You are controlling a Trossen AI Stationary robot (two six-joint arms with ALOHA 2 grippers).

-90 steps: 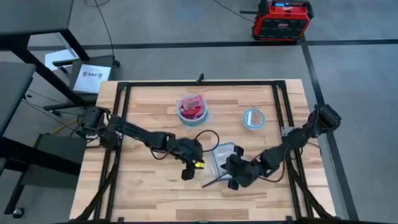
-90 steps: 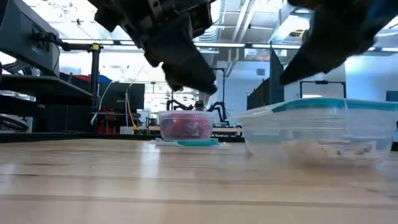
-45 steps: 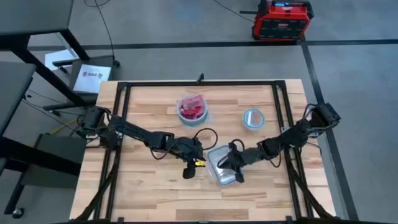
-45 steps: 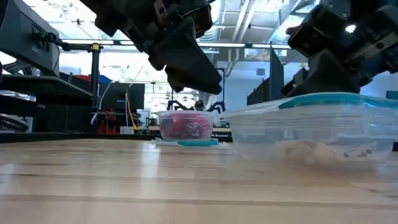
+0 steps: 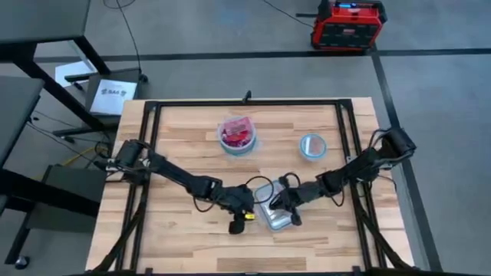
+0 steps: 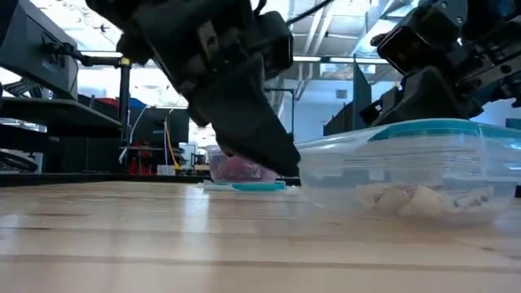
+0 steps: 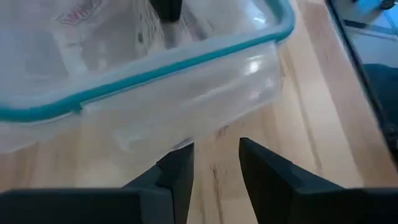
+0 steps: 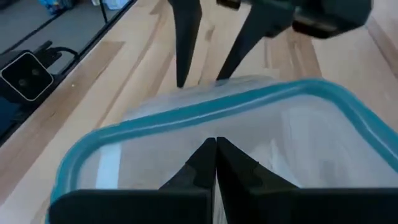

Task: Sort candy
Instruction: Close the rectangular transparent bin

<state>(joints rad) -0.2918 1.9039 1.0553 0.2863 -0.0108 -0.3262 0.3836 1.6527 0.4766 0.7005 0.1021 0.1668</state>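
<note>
A clear rectangular tub (image 5: pixel 273 208) with a teal rim stands near the table's middle front. Whitish candy (image 6: pixel 417 198) lies on its floor. My right gripper (image 8: pixel 216 144) is shut and points down at the tub's closed clear lid from the right; its tips (image 7: pixel 166 7) are above the lid. My left gripper (image 7: pixel 214 160) stands low at the tub's left wall (image 6: pixel 308 167), open by a narrow gap with nothing between its fingers. Red candy (image 5: pixel 236 136) fills a clear bowl at the far middle. My left gripper has its fingertips (image 7: pixel 181 155) right at the foot of the tub's side wall (image 7: pixel 186 118); whether they touch it I cannot tell. My right gripper is over the tub's lid; whether its shut tips touch the lid is hidden.
A small clear bowl (image 5: pixel 312 146) with a bluish rim stands at the far right. Black frame rails (image 5: pixel 150 130) run along the table's left, right and far sides. Bare wood (image 5: pixel 184 222) lies at the near left.
My right gripper has gone from the tub's near right side up over the tub. My left gripper has dropped toward the table's near edge, down beside the tub's left wall. The tub has slid a little toward the near edge.
</note>
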